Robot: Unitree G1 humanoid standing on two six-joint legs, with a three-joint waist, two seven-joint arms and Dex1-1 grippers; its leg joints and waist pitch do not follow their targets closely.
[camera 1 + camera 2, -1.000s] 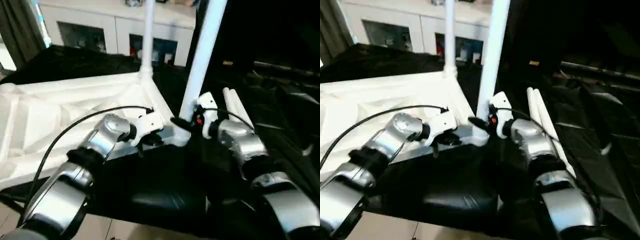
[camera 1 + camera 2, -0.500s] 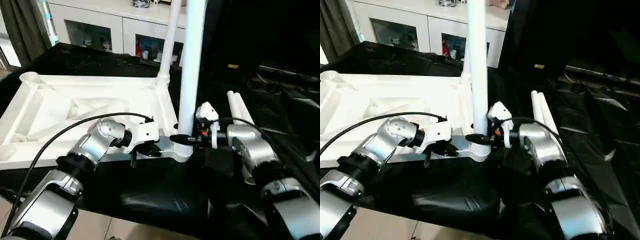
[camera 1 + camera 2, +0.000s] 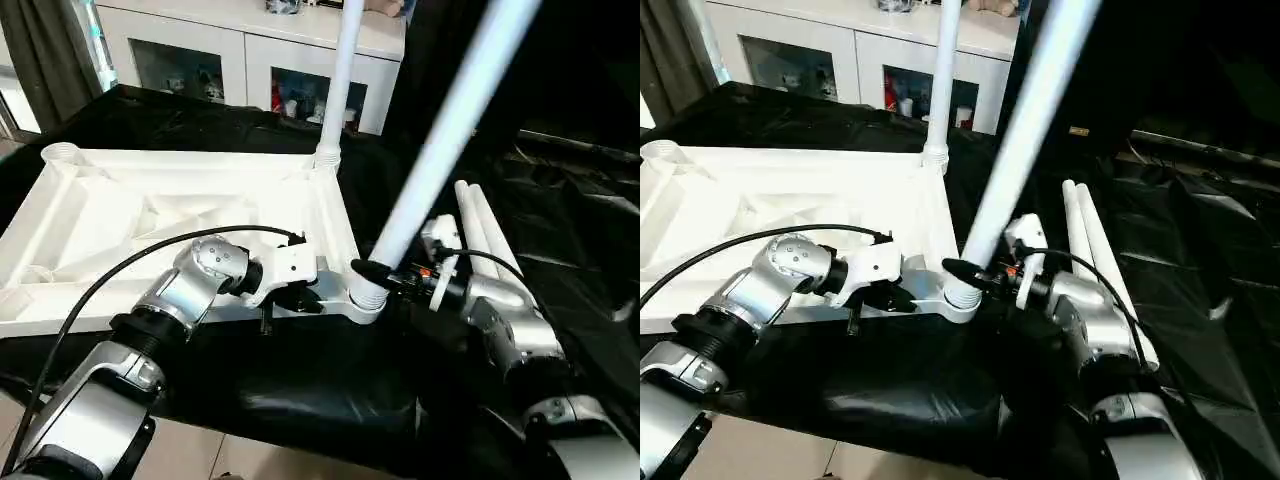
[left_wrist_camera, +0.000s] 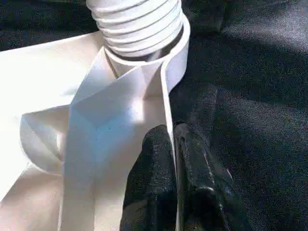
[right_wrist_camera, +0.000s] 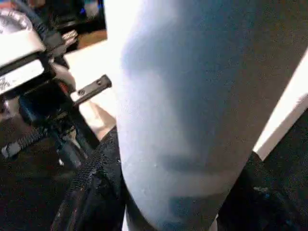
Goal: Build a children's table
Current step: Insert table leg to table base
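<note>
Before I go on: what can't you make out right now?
- Tilted leg: top cut off by the head views' edge.
- How far its thread sits in the socket: the socket wall hides it.
- Right gripper: far finger behind the leg.
- Spare legs: near ends behind the right arm.

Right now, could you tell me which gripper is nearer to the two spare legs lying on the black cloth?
Right. The right gripper holds the tilted leg just beside the spare legs; the left gripper pinches the tabletop rim, farther away.
</note>
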